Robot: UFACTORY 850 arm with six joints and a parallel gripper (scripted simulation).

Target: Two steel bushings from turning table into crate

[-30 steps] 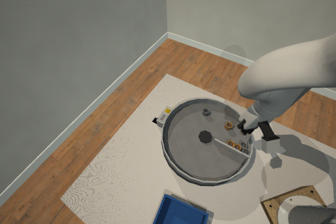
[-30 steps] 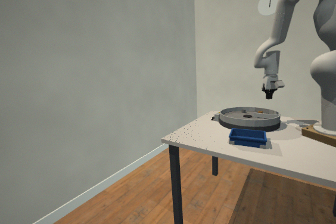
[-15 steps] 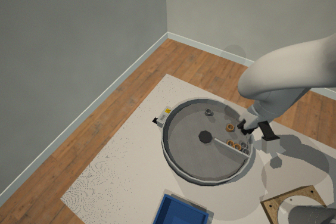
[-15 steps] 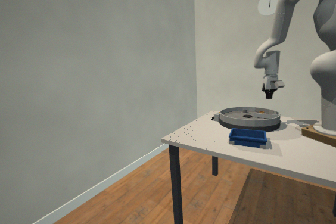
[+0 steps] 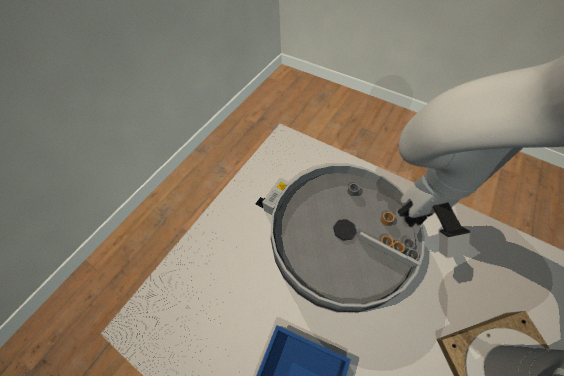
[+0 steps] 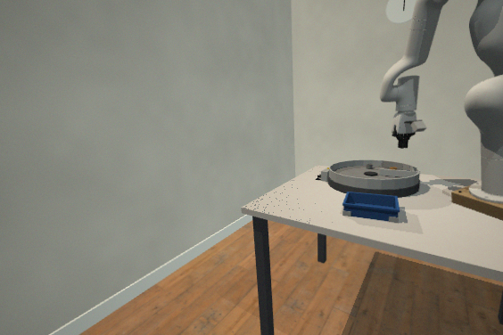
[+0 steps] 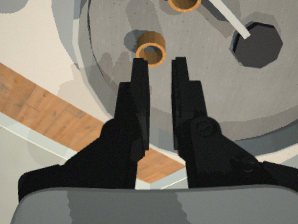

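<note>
The black two-fingered end effector (image 5: 413, 215) (image 6: 402, 142) (image 7: 160, 78), slightly open and holding nothing, hangs above the round grey turning table (image 5: 312, 270) (image 6: 372, 183), where three grey steel bushings sit, indistinct in the exterior view.

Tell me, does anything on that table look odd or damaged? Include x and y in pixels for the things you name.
Only the dark speckles (image 5: 144, 295) (image 6: 287, 206) rippling over one corner of the table (image 5: 232, 260) (image 6: 314, 218): the rest looks plain. I can't tell whether they're dirt or wear.
</note>
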